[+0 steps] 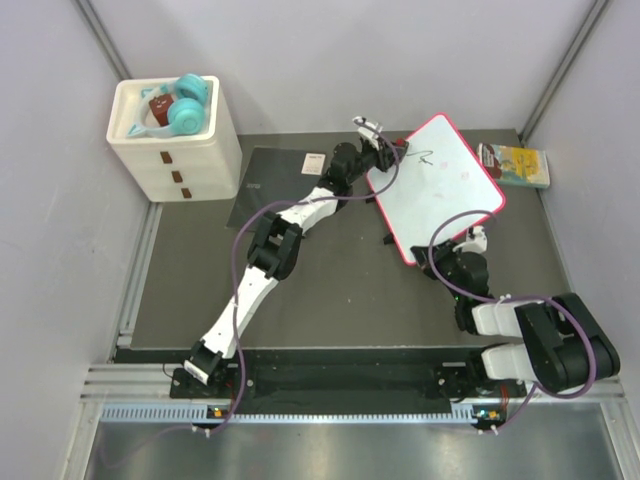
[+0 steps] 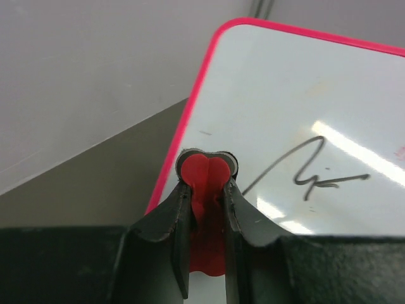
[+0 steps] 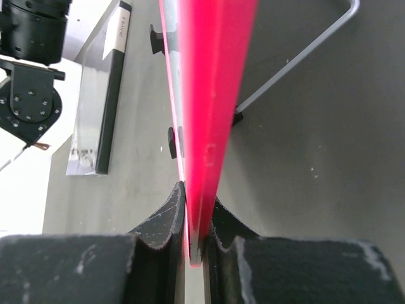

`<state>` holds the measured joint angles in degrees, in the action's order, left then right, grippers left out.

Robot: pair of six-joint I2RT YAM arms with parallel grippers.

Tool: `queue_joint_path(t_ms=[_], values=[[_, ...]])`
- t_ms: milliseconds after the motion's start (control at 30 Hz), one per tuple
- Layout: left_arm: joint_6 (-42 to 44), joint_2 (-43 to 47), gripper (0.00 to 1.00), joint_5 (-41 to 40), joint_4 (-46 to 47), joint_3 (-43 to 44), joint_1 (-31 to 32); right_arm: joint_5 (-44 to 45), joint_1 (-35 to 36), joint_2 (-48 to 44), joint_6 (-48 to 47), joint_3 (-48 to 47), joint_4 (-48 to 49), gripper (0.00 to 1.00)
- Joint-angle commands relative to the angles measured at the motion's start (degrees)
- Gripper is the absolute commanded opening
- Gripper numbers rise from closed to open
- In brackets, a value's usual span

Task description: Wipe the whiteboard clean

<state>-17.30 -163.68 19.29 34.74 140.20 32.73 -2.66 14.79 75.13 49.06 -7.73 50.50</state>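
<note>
The whiteboard (image 1: 440, 190), white with a pink-red frame, stands tilted up off the table. A dark scribble (image 1: 425, 157) is near its far corner. My right gripper (image 1: 466, 241) is shut on the board's near edge; in the right wrist view the jaws (image 3: 197, 212) clamp the pink frame (image 3: 209, 95) edge-on. My left gripper (image 1: 385, 150) is at the board's far left edge, shut on a small red eraser (image 2: 205, 174). The eraser tip rests at the board (image 2: 297, 95), just left of the scribble (image 2: 316, 171).
A white drawer unit (image 1: 175, 135) with teal headphones (image 1: 190, 105) stands at the back left. A flat black notebook (image 1: 275, 175) lies left of the board and also shows in the right wrist view (image 3: 101, 107). A yellow-green book (image 1: 520, 165) lies at the back right. A wire stand (image 3: 297, 60) props behind the board.
</note>
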Motion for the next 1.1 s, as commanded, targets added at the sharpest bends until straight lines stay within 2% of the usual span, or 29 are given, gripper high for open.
queue_joint_path(t_ms=[0, 133, 300, 567, 800, 1067], values=[[4.81, -0.51, 0.00, 15.56, 0.16, 3.15, 2.69, -4.99, 4.19, 1.86, -6.52, 0.96, -16.92, 0.00], [4.99, 1.69, 0.00, 17.45, 1.91, -0.10, 2.60, -0.87, 7.36, 0.02, -7.31, -0.01, -20.97, 0.00], [5.53, 2.40, 0.00, 14.64, 3.05, 0.07, 2.78, -0.16, 8.86, 1.94, -6.43, 0.08, -20.45, 0.00], [3.94, 4.85, 0.00, 11.22, 11.04, -4.14, 4.97, 1.86, 10.17, 7.74, -3.01, 2.89, -12.81, 0.00], [6.49, 4.59, 0.00, 3.75, 11.31, -3.00, 6.12, 2.48, 10.17, 16.18, -1.42, 6.32, -0.15, 0.00], [6.32, 2.66, 0.01, 0.75, 11.93, 0.58, 7.08, 2.22, 10.17, 19.26, -2.74, 5.70, 2.06, 0.00]])
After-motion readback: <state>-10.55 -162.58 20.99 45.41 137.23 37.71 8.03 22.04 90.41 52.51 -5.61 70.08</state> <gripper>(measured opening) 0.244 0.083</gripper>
